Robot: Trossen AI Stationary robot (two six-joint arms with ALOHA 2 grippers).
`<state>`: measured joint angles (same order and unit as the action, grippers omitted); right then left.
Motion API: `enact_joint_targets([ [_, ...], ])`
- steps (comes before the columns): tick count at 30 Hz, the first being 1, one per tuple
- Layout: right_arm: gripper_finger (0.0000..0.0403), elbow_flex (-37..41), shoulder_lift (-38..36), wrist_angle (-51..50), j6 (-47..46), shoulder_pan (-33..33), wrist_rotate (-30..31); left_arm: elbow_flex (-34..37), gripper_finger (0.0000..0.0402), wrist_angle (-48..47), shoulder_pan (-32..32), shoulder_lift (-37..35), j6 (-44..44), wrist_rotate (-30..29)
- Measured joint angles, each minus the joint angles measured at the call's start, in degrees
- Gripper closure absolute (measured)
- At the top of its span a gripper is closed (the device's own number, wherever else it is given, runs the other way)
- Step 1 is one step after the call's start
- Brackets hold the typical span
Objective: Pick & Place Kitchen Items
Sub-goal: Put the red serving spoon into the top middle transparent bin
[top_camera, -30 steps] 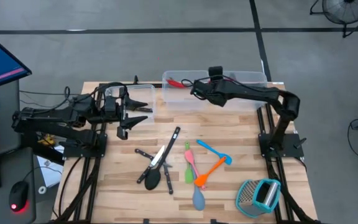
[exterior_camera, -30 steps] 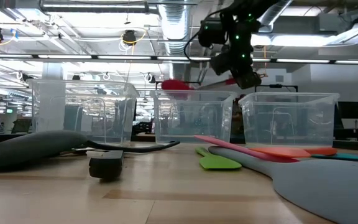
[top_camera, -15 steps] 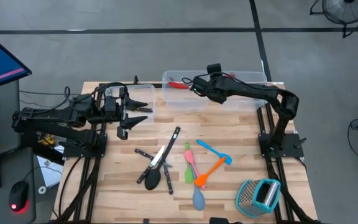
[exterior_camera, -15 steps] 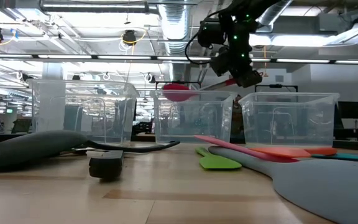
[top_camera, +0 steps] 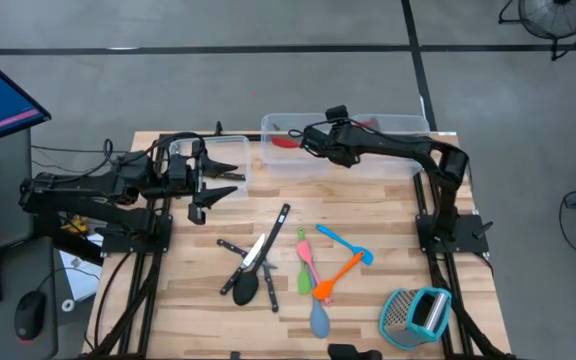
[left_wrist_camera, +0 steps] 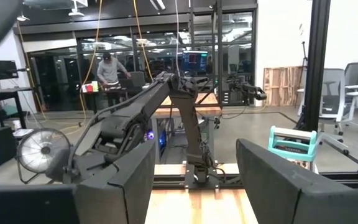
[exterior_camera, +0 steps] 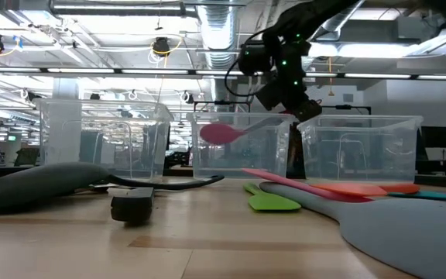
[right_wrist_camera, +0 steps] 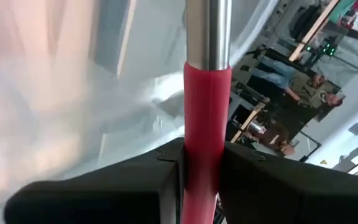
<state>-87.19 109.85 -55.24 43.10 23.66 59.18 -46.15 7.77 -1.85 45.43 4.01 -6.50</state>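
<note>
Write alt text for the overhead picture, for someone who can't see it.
Seen from above, the right gripper holds a red spoon over a clear bin at the far edge of a wooden table. The left gripper waits open at the left, while knives and coloured spatulas lie mid-table and a teal grater sits near the right corner.

A: red spoon (right_wrist_camera: 207, 143) is running off the right wrist view's edge, bowl unseen there.
B: the teal grater (left_wrist_camera: 293, 142) is sitting half hidden behind the left gripper's finger (left_wrist_camera: 291, 186). Person (left_wrist_camera: 110, 71) beyond too small.
</note>
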Motion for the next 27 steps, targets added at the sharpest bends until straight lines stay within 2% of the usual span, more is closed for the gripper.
enact_joint_targets([
  [6, 0.035, -1.5, 1.1, -0.5, 0.0, 0.2, -0.2, 0.0, 0.0198, 0.0, 0.0, 0.0, 0.0, 0.0],
  [13, 0.0308, -1.6, 1.1, -1.0, -0.2, 0.2, -0.1, 0.0, 0.0198, 0.0, 0.0, 0.0, 0.1, 0.0],
  [22, 0.0296, -1.5, 0.8, -1.2, -1.1, 0.2, -0.8, 0.0, 0.0198, 0.0, 0.0, 0.0, 0.0, 0.1],
  [27, 0.025, -2.7, -1.2, -1.6, -1.1, -0.5, -3.7, 0.0, 0.0198, 0.0, 0.0, 0.0, 0.0, 0.3],
])
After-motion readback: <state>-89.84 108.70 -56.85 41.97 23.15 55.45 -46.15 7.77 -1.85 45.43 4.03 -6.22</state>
